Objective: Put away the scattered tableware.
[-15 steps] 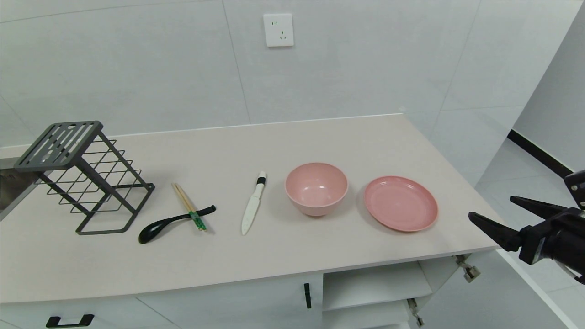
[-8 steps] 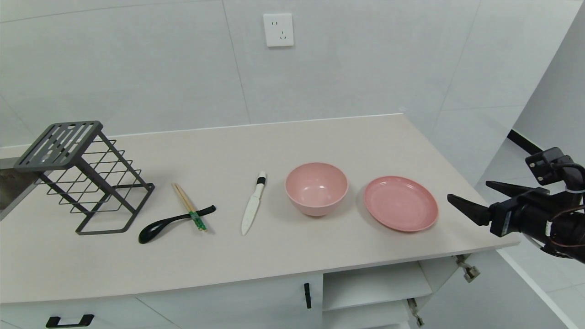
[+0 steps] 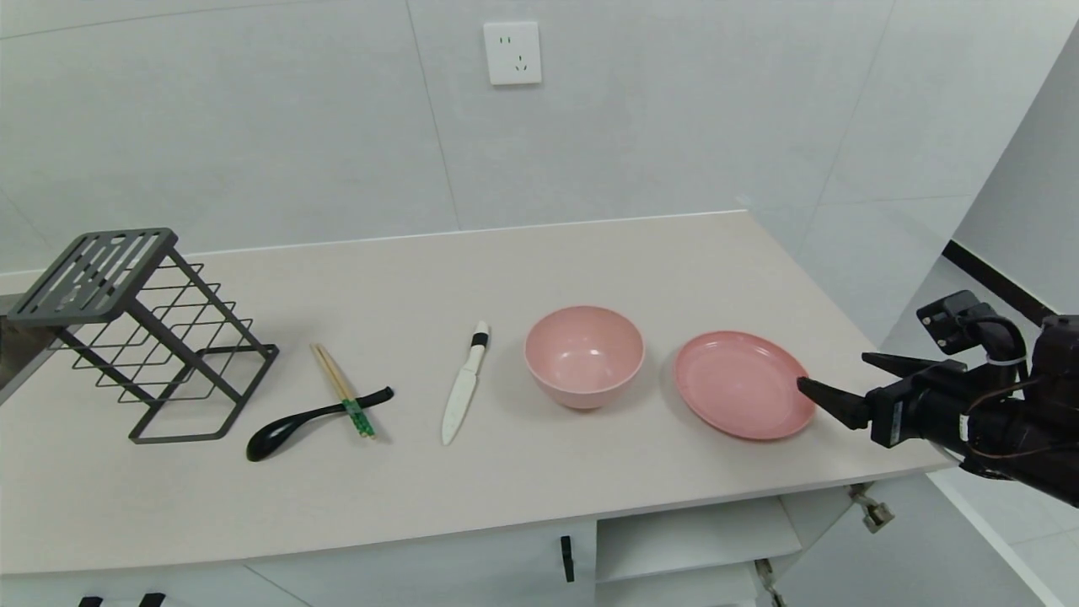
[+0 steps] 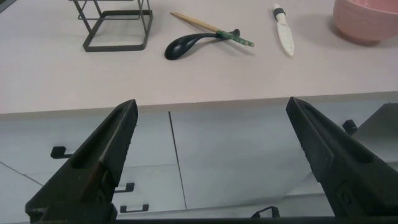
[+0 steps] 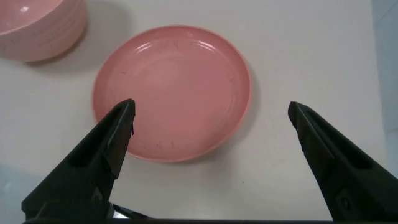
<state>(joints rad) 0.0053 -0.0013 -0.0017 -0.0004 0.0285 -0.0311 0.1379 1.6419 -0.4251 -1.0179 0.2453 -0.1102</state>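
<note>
Matte beige countertop [image 3: 590, 480], glossy round plate [image 3: 742, 384]; left gripper [image 4: 211, 102], right gripper [image 5: 210, 104], fingers [image 5: 93, 162] apart.

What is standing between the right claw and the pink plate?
Nothing visible. The open right claw hangs at the pink plate's rim, no object between them; the pink bowl sits beyond the plate.

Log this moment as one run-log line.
right hand: open, at pink plate rim | left hand: open, before counter front | pink bowl, white knife, black spoon, chopsticks: loose on counter
</note>
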